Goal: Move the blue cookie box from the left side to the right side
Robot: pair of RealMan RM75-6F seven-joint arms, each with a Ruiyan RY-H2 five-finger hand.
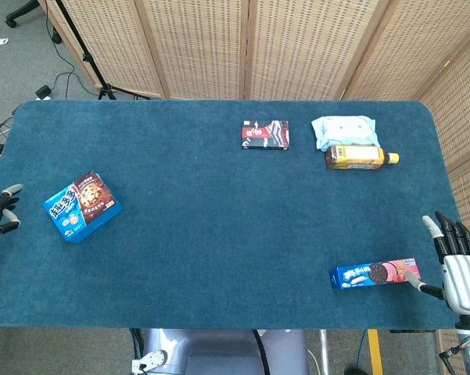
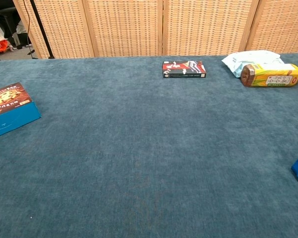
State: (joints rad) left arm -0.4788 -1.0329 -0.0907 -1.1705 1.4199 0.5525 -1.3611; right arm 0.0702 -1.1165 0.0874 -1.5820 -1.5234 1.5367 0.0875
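Reaching for the blue cookie box [image 1: 83,207] is the step in hand, and most of the risk lies in the approach. The box lies flat on the left side of the worktop [image 1: 219,234], turned askew to the worktop edges, with its printed face up. The left hand [image 1: 0,209] sits at the left edge, near the box but apart from it; only part of it shows in the head view, its visible fingers look half curled and it holds nothing. The right hand [image 1: 456,267] waits at the near right corner, fingers wide and empty, just beside the long Oreo pack [image 1: 374,273].

Probable faults:

- Skewed contact. Because the box is rotated, a straight approach from the left is likely to meet a corner first and spin or push the box instead of closing on it.
- Weak hold. A broad, low carton gives little to wrap; a shallow grip on one edge may let it tip or slide out during the lift.
- Crowded destination. The Oreo pack occupies the near right; the yellow bottle [image 1: 358,157] and pale wipes pack [image 1: 342,129] occupy the far right. A careless set-down could land on or knock one of them.
- Reach limit. The crossing is long; a handover between hands may be needed, and a poorly timed release would drop the box.

The dark flat box [image 1: 265,134] at far centre lies off the direct path.
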